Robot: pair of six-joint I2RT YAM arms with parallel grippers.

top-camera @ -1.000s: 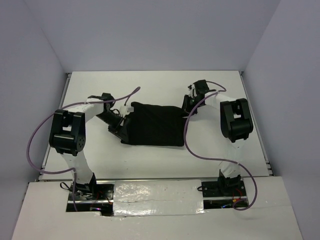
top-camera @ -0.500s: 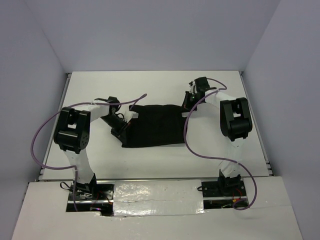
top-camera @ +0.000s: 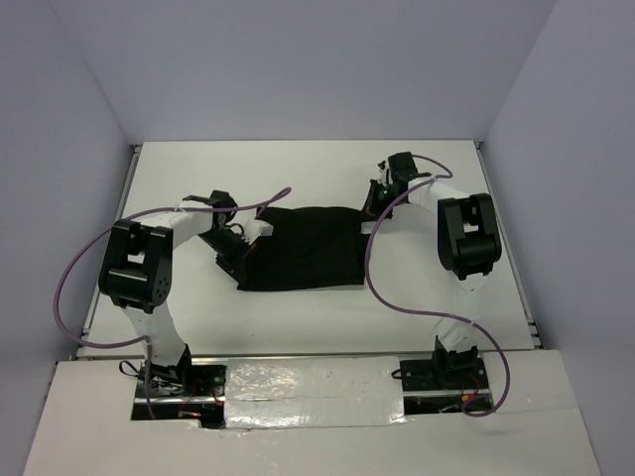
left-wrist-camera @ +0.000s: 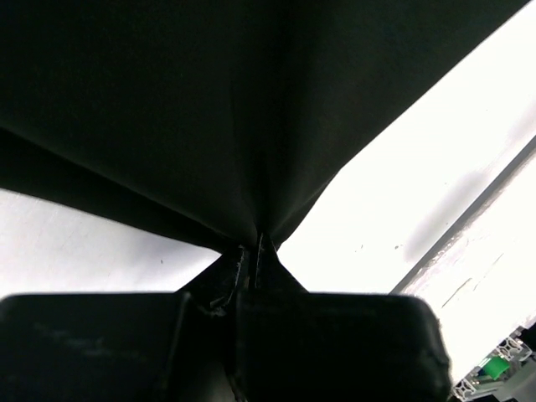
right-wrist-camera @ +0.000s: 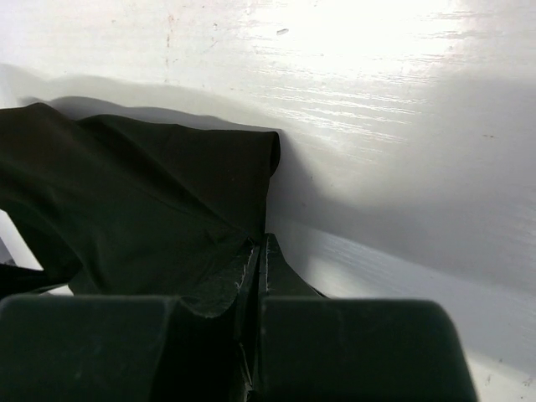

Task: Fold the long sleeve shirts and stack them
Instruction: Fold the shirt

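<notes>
Shirt lies flatter than a second ago, near-left corner drawn outward; left gripper and right gripper both clamp cloth; fold unfinished.

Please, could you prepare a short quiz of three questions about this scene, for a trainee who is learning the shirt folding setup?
1. True or false: the left gripper and the right gripper are each shut on the black shirt.
2. In the top view, which part of the shirt does the right gripper hold? A) its far right corner B) its near left corner C) its middle
3. How many shirts are in view?
Key: 1 true; 2 A; 3 one.
</notes>
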